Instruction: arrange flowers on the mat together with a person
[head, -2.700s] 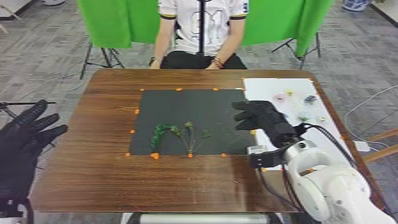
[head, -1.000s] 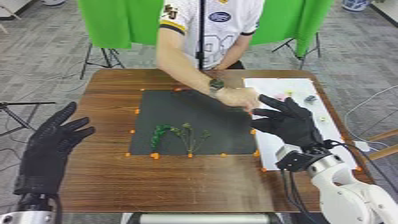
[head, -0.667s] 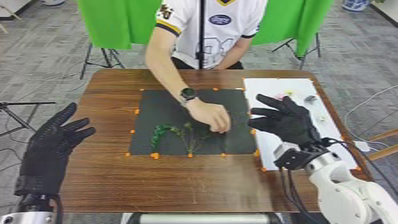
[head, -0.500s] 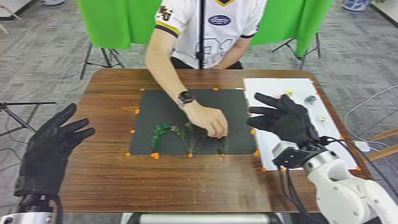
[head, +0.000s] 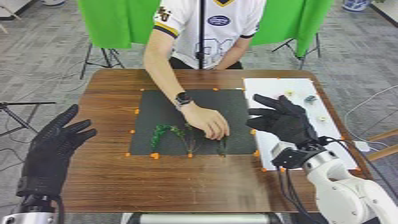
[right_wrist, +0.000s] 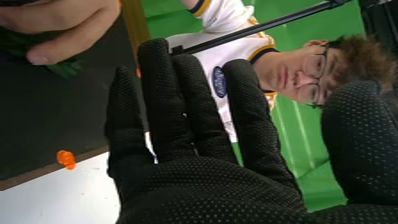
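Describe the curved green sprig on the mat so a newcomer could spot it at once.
On the brown table lies a dark square mat. In the head view, the curved green sprig lies in its lower left part, top bent over to the right. It is denser and leafier than the thin stems to its right, and farther from the person's hand.

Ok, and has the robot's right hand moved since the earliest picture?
Yes, to the right in the head view: the right hand reached in over the dark mat's right edge then, and now is mostly over the white sheet.
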